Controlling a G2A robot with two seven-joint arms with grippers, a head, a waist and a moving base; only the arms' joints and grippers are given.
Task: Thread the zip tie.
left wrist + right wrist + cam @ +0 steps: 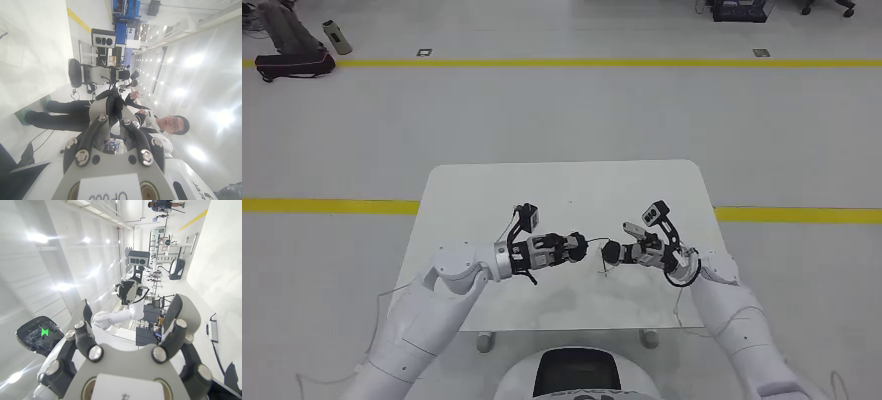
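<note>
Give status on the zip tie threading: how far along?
Done: the left gripper is shut, apparently on the zip tie, held over the table. In hand: the right gripper faces it, jaws open, holding nothing. Remaining: no closed loop is visible, so threading looks undone.

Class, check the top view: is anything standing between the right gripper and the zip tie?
Nothing visible does. The left gripper is shut on the thin zip tie above the white table. The open right gripper faces it across a small gap, and nothing shows in that gap.
</note>
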